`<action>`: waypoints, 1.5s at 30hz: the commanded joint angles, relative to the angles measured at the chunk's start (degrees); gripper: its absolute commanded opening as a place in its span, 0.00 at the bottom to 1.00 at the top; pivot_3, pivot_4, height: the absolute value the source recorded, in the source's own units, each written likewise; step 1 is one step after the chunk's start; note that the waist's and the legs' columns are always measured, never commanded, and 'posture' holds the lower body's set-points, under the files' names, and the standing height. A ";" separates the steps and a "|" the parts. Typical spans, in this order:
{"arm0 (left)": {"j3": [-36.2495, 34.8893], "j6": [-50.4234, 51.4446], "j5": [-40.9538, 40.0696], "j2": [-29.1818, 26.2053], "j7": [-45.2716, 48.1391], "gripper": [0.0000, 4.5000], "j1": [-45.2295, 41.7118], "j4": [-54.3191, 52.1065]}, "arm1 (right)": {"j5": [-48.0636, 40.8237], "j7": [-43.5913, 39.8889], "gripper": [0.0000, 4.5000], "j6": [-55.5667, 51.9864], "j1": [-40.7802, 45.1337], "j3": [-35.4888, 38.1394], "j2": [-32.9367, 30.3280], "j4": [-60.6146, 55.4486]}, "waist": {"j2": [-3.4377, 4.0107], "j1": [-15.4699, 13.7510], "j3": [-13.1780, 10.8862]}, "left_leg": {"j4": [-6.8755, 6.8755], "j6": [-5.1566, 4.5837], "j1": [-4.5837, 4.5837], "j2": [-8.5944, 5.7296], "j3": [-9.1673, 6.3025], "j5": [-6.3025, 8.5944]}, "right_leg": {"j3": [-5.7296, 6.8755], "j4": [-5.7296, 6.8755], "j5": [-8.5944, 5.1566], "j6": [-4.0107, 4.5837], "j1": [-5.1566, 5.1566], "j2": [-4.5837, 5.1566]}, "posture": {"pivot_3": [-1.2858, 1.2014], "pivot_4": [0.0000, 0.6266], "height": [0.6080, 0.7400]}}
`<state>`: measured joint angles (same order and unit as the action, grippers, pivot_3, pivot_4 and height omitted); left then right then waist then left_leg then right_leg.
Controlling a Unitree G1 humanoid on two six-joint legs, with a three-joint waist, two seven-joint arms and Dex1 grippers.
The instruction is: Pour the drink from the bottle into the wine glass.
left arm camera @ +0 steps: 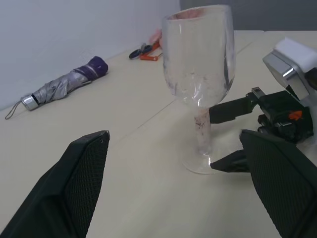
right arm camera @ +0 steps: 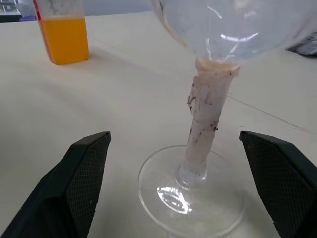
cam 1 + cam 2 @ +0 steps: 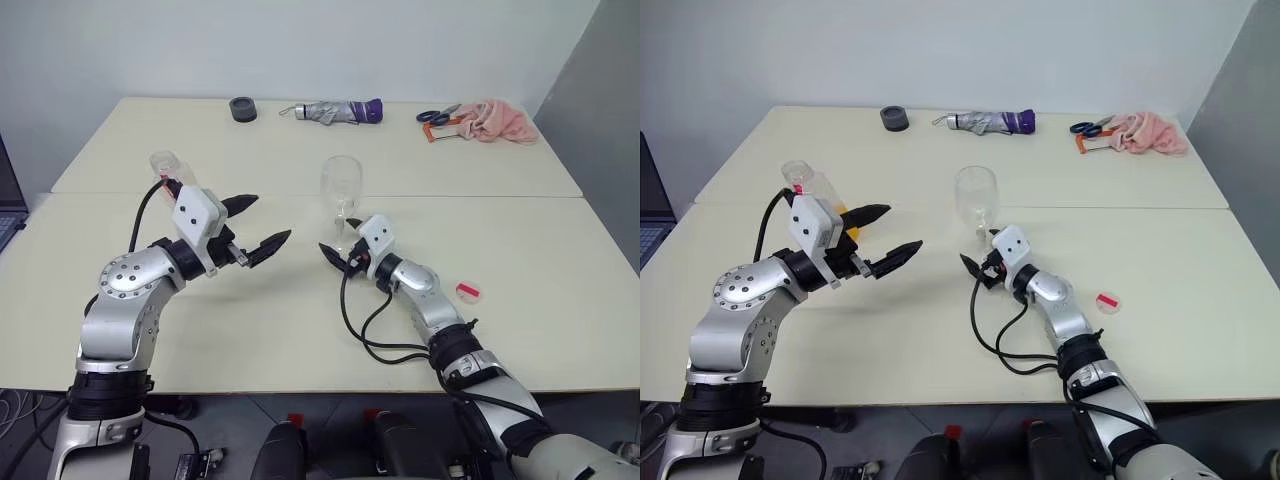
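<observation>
You have the wine glass [image 3: 341,190] standing upright and empty on the surface [image 3: 300,320], its stem wrapped in pale tape. Well left of it stands the uncapped bottle [image 3: 800,182], upright, holding orange drink [image 2: 63,40].

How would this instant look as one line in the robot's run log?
left gripper: open, empty | right gripper: open around wine glass stem, not gripping | bottle: upright on table, uncapped | glass: empty

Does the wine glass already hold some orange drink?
No, the wine glass has a clear, empty bowl, and the drink sits in the bottle.
</observation>
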<state>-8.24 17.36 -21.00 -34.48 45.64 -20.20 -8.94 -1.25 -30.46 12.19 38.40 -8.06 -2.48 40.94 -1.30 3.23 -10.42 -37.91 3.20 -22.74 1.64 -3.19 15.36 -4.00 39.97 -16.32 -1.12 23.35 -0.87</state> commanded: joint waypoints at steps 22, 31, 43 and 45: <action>-6.00 -3.84 9.90 10.64 -27.07 1.00 13.88 -3.14 | -10.34 -14.14 0.99 -20.27 -26.22 -1.71 -17.32 -53.83 | -0.02 -0.28 0.00 | -0.02 0.00 0.01 0.00 -0.07 0.01 | 0.01 -0.04 -0.01 -0.02 -0.05 0.00 | 0.52 0.24 1.00; -8.05 -6.65 16.71 11.90 -36.35 1.00 16.50 -0.24 | -15.48 -17.53 0.99 -25.63 -28.06 -3.09 -20.94 -62.75 | -0.04 -1.22 0.01 | -0.06 0.01 0.04 -0.07 -0.10 0.00 | 0.05 -0.06 -0.01 -0.05 -0.12 -0.03 | 0.52 0.24 1.00; -9.11 -6.81 14.70 8.43 -33.89 1.00 7.86 10.72 | -16.78 -17.63 0.99 -28.77 -27.03 -3.83 -22.62 -64.59 | -0.06 -1.43 0.02 | -0.07 0.01 0.04 -0.11 -0.09 0.00 | 0.11 -0.07 0.00 -0.05 -0.13 -0.05 | 0.52 0.24 1.00; -9.44 -6.94 14.61 7.90 -33.94 1.00 5.96 12.93 | -16.69 -17.14 0.99 -29.39 -27.02 -3.76 -22.57 -64.70 | -0.06 -1.42 0.02 | -0.06 0.01 0.04 -0.12 -0.09 0.00 | 0.12 -0.07 0.00 -0.05 -0.13 -0.06 | 0.52 0.24 1.00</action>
<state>-16.81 11.77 -6.18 -25.66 11.55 -13.07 3.58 -17.03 -48.07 -16.99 10.73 -12.41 -24.89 -21.35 -1.36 1.81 -10.39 -37.97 3.21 -22.69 1.53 -3.27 15.36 -3.88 39.90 -16.32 -1.17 23.22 -0.92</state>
